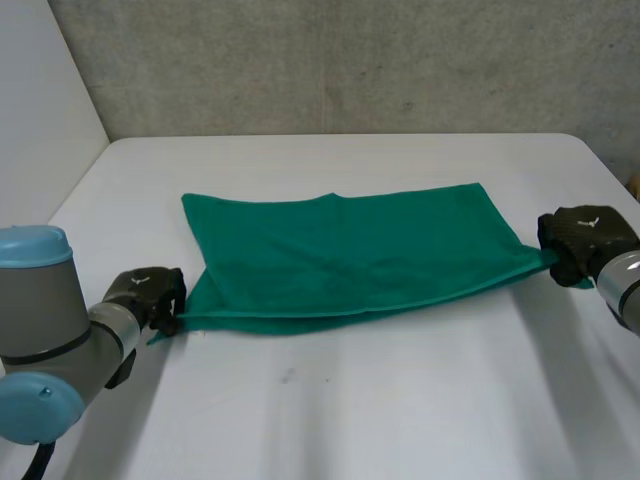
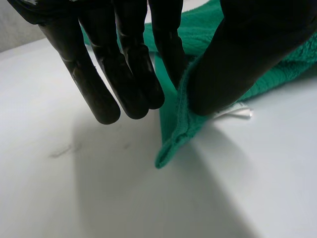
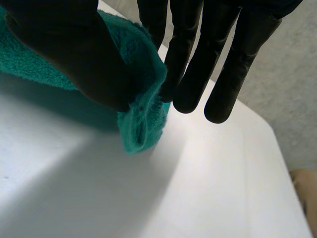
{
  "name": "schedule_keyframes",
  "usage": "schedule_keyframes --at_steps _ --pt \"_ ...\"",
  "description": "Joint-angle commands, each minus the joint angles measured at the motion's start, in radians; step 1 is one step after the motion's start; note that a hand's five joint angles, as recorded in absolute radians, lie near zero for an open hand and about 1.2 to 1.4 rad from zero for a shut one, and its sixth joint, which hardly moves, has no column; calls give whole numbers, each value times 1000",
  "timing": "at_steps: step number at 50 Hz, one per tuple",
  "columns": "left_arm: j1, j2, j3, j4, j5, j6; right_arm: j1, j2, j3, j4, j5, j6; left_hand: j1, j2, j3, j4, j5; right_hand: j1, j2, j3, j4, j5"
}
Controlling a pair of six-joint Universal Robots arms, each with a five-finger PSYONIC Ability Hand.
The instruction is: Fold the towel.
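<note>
The white table (image 1: 400, 420) carries a green towel (image 1: 350, 255) spread across its middle, its long side running from one arm to the other. The towel lies in two layers, with the doubled edges showing along the near side. The far edge is a little uneven and the surface has soft creases. The cloth is a plain terry pile with no pattern.

The left hand (image 1: 150, 295) pinches the near left corner between its thumb and a finger, with the other fingers (image 2: 124, 74) straight and off the cloth. The right hand (image 1: 585, 240) grips the right corner the same way, thumb pressed onto the bunched pile, and the towel pulls to a point there.

In each wrist view the very tip of the held corner pokes out past the thumb, with its folded edges in view.

A small white tag (image 2: 237, 112) pokes out by the left thumb. No writing on it can be read.
</note>
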Motion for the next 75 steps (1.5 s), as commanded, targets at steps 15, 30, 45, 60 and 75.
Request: schedule_keyframes --at_steps 15,30,45,60,75 --pt "29 622 9 -106 5 289 9 -347 -268 722 12 -430 256 214 218 216 259 429 229 215 207 237" --pt "15 124 91 -86 -10 391 139 62 -318 633 191 -473 256 214 218 216 259 429 229 215 207 237" --pt "-106 -30 849 103 -124 481 204 205 -1006 254 305 -349 256 214 218 216 259 429 229 215 207 237" --pt "-94 59 698 261 -125 371 204 -13 -727 87 254 -284 256 214 218 216 259 429 229 215 207 237" --pt "-81 -54 274 345 -115 316 236 243 -406 61 176 -286 256 214 218 216 259 429 229 215 207 237"
